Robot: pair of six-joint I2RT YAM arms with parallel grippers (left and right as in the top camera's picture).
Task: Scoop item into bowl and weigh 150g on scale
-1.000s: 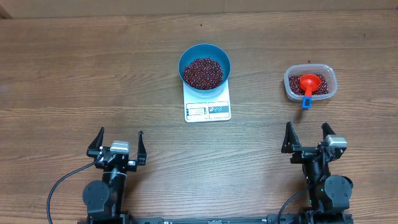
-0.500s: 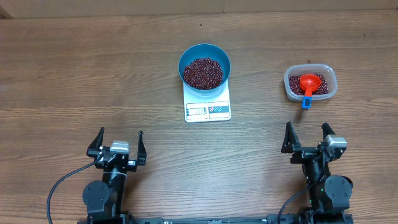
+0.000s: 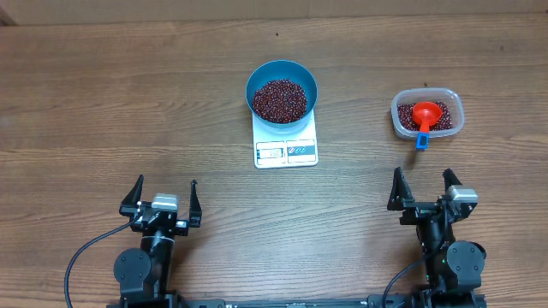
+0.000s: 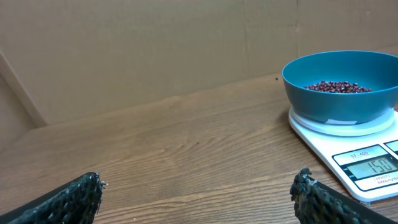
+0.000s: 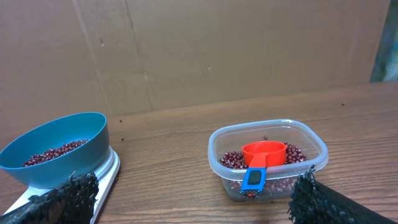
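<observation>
Table [image 3: 86, 85] unchanged; bowl [image 3: 251, 90] stays on scale [image 3: 308, 139]; left claw [image 3: 166, 182], right claw [image 3: 420, 173] still spread.

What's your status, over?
Left gripper, right gripper open, empty. Small dark red beans in round blue bowl on flat white scale. Orange scoop lying in clear plastic tub. Nothing in the way.

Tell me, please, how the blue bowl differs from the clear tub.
The blue bowl is round and opaque; the clear tub is rectangular and transparent. The bowl sits on the scale; the tub on the table. Only the tub, not the bowl, holds a scoop. Both contain beans.
</observation>
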